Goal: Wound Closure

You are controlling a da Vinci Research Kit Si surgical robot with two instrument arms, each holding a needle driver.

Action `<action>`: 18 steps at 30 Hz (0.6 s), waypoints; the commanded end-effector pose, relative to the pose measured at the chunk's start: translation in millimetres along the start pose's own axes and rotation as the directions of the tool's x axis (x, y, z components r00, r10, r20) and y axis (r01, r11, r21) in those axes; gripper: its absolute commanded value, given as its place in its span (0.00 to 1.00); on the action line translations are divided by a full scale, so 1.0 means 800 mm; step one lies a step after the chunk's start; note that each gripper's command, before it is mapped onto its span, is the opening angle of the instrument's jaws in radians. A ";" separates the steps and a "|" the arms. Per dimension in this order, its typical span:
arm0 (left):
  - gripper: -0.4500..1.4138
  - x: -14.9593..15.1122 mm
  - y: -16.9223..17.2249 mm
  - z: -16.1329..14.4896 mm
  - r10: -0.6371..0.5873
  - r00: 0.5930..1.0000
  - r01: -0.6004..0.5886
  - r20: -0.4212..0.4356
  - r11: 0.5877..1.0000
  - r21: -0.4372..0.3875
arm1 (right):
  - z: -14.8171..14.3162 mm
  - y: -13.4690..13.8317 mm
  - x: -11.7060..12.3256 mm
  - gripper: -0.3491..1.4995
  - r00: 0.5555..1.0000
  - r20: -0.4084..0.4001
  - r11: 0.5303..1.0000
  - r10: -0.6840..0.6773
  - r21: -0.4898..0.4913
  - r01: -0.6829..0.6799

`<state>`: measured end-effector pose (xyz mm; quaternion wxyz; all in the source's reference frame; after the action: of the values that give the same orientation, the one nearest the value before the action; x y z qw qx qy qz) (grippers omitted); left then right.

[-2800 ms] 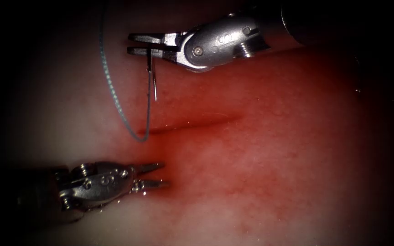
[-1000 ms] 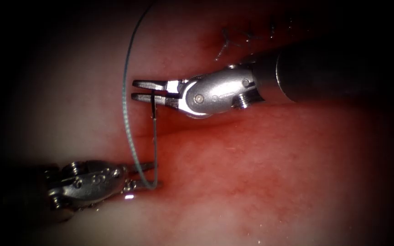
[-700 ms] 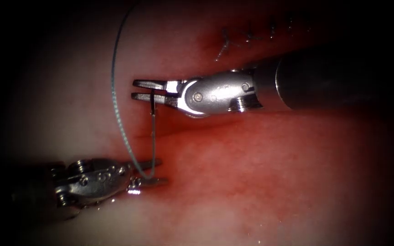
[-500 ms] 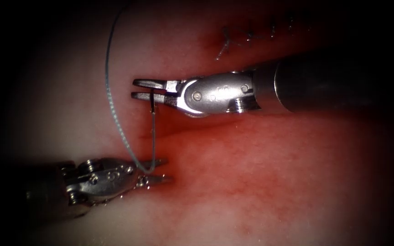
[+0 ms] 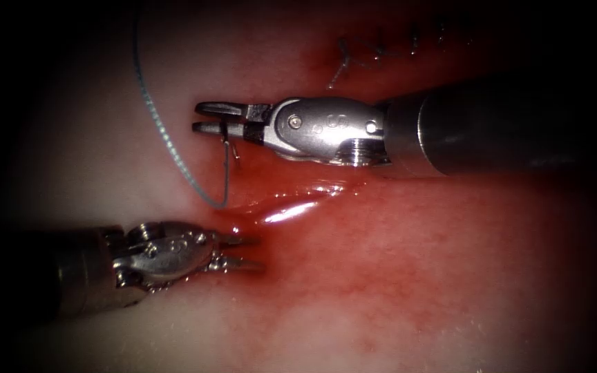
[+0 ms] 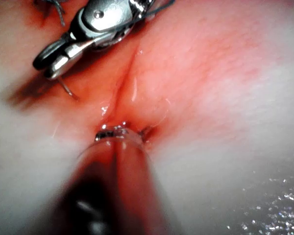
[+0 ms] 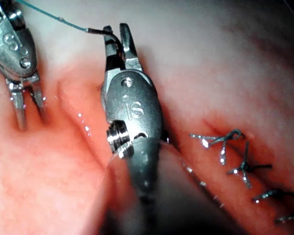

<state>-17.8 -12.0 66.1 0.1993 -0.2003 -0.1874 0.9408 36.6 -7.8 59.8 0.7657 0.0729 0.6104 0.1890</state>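
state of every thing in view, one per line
right gripper: shut on the needle near its thread end
left gripper: open, holding nothing, by the cut's left end
needle: held above the cut, tip hanging toward the tissue
thread: slack, looping from the needle
cut: open, wet with red fluid
tissue: older stitches with cut ends
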 end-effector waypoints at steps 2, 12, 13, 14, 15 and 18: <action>0.42 0.0000 0.0003 0.0005 0.005 1.000 -0.005 0.011 1.000 -0.003 | 0.0017 -0.0003 -0.0003 0.00 0.996 0.024 0.996 0.085 0.005 -0.085; 0.42 -0.0001 0.0016 0.0003 0.006 1.000 -0.006 0.031 1.000 -0.012 | 0.0021 0.0022 0.0005 0.00 0.942 0.060 0.942 0.330 -0.084 -0.324; 0.42 -0.0001 0.0017 0.0003 0.006 1.000 -0.006 0.031 1.000 -0.012 | 0.0020 0.0023 0.0005 0.00 0.940 0.057 0.940 0.336 -0.087 -0.331; 0.42 0.0000 0.0017 0.0003 0.005 1.000 -0.005 0.031 1.000 -0.012 | 0.0020 0.0024 0.0006 0.00 0.938 0.053 0.937 0.343 -0.090 -0.338; 0.42 0.0000 0.0018 0.0003 0.005 1.000 -0.005 0.030 1.000 -0.015 | 0.0020 0.0026 0.0008 0.00 0.929 0.046 0.927 0.368 -0.103 -0.362; 0.42 0.0000 0.0018 0.0003 0.005 1.000 -0.005 0.030 1.000 -0.015 | 0.0019 0.0027 0.0010 0.00 0.902 0.039 0.899 0.430 -0.105 -0.424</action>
<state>-17.8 -13.0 65.1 0.1928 -0.1873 -0.1962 0.9430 36.9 -5.2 59.9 0.7298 0.1698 0.5462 0.3745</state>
